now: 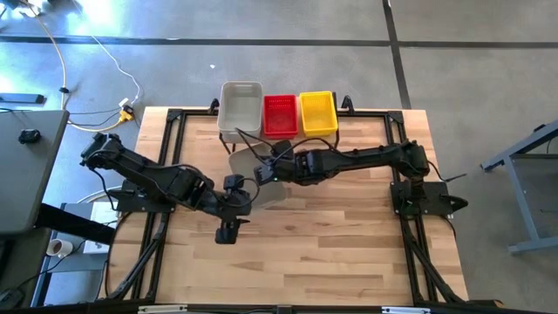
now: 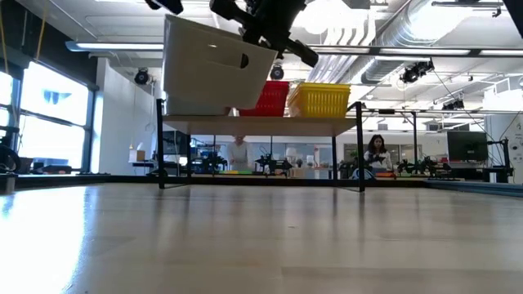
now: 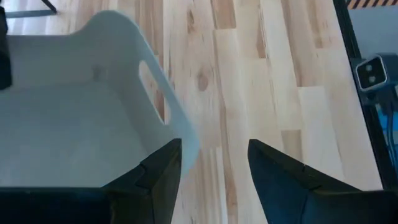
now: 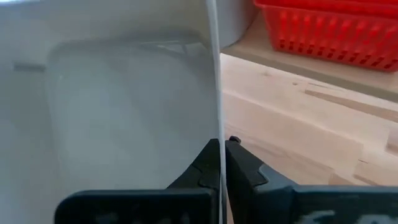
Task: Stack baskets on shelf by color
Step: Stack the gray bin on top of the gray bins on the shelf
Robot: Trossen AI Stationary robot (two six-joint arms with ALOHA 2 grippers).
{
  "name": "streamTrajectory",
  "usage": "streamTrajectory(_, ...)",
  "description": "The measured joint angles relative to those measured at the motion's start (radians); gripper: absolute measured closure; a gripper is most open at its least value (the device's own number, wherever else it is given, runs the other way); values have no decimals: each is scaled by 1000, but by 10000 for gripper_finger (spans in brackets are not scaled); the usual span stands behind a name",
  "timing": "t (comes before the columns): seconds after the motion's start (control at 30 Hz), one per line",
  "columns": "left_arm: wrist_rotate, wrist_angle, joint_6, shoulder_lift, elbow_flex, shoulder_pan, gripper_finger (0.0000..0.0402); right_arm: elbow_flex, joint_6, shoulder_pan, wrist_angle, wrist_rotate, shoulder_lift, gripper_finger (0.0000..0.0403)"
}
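Pale grey basket (image 4: 124, 106) held aloft by its rim, in front of the shelf (image 2: 261, 124).

Right gripper (image 4: 222, 163) is pinched tight on the thin wall; left gripper (image 3: 214, 165) waits spread apart, just beside. Light, stiff, smooth plastic, probably slippery: rim or handle slot suits best.

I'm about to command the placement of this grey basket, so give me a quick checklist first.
1. Right gripper shut on the grey basket wall: ok.
2. Basket lifted clear of the tabletop: ok.
3. Left gripper open, holding nothing, beside the basket: ok.
4. Grey stack on the shelf ready to receive: ok.
5. Red stack and yellow stack separate: ok.
6. Basket aligned over the grey stack: not yet.
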State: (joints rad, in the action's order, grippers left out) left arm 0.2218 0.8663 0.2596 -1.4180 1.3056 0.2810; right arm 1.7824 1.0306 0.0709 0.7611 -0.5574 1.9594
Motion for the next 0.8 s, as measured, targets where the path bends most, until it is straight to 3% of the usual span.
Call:
streamTrajectory(0.5, 52, 70, 7, -92, 1, 11, 227, -3, -64, 29, -61, -26, -1, 403)
streamTrajectory(0.8, 145, 126, 72, -119, 3, 10, 227, -3, 24, 38, -48, 52, -1, 402)
